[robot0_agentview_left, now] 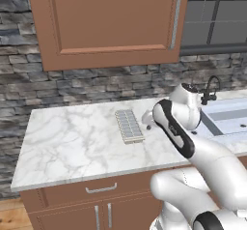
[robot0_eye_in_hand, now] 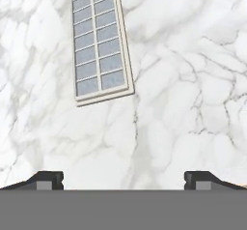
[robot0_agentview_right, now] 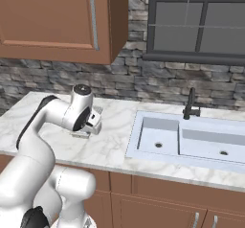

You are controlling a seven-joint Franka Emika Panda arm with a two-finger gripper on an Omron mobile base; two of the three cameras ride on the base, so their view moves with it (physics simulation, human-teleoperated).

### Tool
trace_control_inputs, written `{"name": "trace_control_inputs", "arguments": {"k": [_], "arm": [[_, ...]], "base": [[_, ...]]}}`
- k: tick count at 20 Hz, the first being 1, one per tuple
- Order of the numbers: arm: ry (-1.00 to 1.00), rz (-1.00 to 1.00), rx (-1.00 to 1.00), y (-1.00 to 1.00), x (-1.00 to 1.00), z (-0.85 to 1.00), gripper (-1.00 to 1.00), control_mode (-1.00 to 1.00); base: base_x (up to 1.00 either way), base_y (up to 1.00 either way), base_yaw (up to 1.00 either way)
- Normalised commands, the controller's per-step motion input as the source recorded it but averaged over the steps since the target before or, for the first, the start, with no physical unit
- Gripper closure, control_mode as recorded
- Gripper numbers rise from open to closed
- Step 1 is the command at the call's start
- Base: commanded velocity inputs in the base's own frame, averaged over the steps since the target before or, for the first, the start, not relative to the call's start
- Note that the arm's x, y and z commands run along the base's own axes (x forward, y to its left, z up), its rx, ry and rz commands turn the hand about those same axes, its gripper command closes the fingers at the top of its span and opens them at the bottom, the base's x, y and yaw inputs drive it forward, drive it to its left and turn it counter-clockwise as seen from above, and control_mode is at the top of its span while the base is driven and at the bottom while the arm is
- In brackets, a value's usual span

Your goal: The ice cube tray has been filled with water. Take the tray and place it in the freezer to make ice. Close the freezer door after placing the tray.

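Note:
The ice cube tray point(robot0_agentview_left: 129, 125) lies flat on the white marble counter point(robot0_agentview_left: 67, 142), an off-white rectangle with a grid of pale blue-grey cells. In the hand view the tray point(robot0_eye_in_hand: 99, 40) sits ahead and to the upper left, clear of the fingers. My gripper point(robot0_eye_in_hand: 124, 180) is open, with nothing between its fingertips point(robot0_eye_in_hand: 48, 179) and bare marble under it. From the left base view the gripper point(robot0_agentview_left: 147, 122) hovers just right of the tray, partly behind my forearm. In the right base view the gripper point(robot0_agentview_right: 93, 119) points down at the counter. The freezer is out of view.
A double-basin sink point(robot0_agentview_right: 182, 141) with a dark faucet point(robot0_agentview_right: 190, 105) lies to the right of the arm. A brown wall cabinet point(robot0_agentview_left: 111, 21) hangs above the counter, beside a dark window point(robot0_agentview_right: 196, 21). Drawers and cabinet doors point(robot0_agentview_left: 101, 190) run below the counter's front edge.

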Motion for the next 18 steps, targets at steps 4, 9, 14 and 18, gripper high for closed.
{"name": "trace_control_inputs", "arguments": {"k": [4,9,14,18], "arm": [[0.00,-0.11,0.05,0.03,0.20,-0.37,-1.00,-1.00],[0.00,-0.10,0.05,0.07,0.25,-0.33,-1.00,-1.00],[0.00,-0.07,0.06,0.13,0.28,-0.27,-1.00,-1.00],[0.00,-0.05,0.06,0.06,0.30,-0.26,-1.00,-1.00]], "base": [[0.00,0.00,0.00],[0.00,0.00,0.00],[0.00,0.00,0.00],[0.00,0.00,0.00]]}}
